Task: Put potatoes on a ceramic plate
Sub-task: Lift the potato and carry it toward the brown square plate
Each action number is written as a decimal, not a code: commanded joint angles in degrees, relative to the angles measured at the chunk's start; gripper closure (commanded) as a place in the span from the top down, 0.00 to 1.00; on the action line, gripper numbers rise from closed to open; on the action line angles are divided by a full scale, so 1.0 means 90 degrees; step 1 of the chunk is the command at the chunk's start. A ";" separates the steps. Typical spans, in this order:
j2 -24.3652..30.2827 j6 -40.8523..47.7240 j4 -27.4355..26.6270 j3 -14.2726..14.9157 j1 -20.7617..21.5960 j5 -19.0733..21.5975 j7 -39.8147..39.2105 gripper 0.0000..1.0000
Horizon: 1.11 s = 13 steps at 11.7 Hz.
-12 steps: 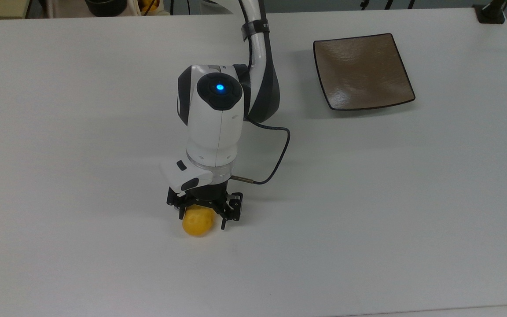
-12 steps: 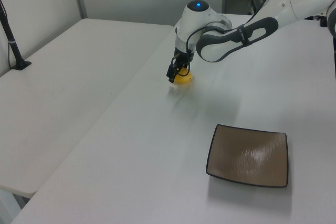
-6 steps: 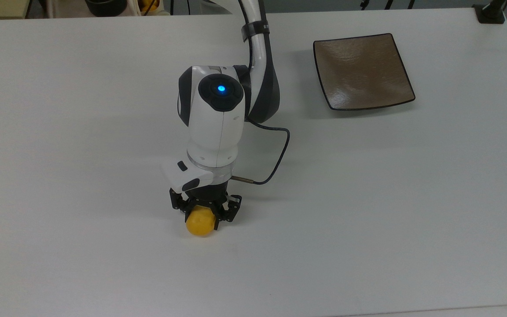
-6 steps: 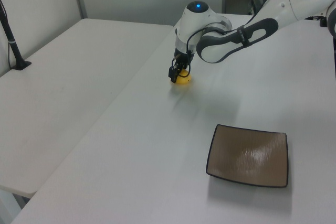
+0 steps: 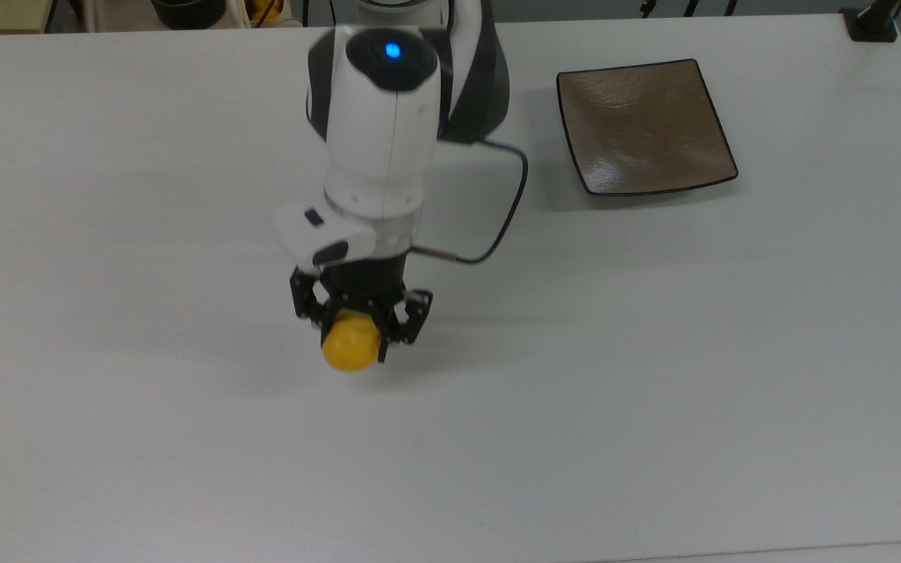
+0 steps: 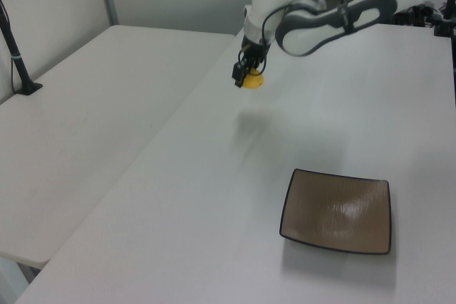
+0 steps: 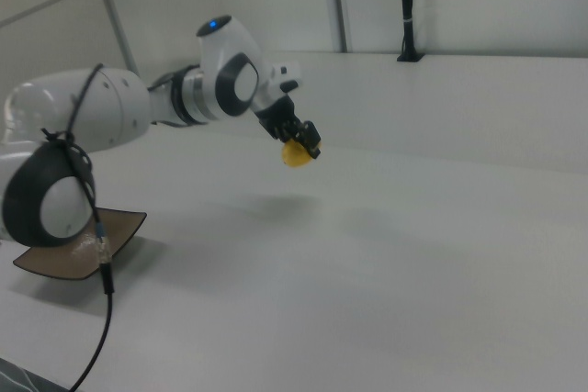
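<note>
The potato [image 5: 350,349] is held clear of the white surface [image 5: 654,352], its shadow cast below it in the left and right views. It is gripped by the end effector [image 5: 353,324], fingers clenched on either side. The plate [image 5: 644,127] lies bare, well apart toward the top view's upper right. The carrying step is judged to be in hand; next, travel across to the plate, lowering, and release are called for.

Potato [image 5: 349,349] top hidden behind pincer [image 5: 357,324]; ceramic plate [image 7: 110,231] partly hidden behind arm, right view.
</note>
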State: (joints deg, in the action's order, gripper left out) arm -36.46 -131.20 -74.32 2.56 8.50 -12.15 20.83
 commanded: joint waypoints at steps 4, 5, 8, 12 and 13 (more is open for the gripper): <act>0.3266 0.2435 -0.1985 -0.0099 0.0315 0.0829 -0.0690 0.36; 0.3589 0.2894 -0.2112 -0.0089 0.0335 0.1035 -0.0993 0.36; 0.4323 0.3298 -0.2873 -0.0041 0.0743 0.1154 -0.1387 0.36; 0.4384 0.3445 -0.3080 -0.0060 0.1758 0.1456 -0.1115 0.37; 0.4355 0.3426 -0.3099 -0.0147 0.1964 0.1467 -0.0862 0.37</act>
State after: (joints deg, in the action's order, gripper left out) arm 1.48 -100.93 -100.27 1.24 21.41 -0.17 10.11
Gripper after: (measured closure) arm 0.374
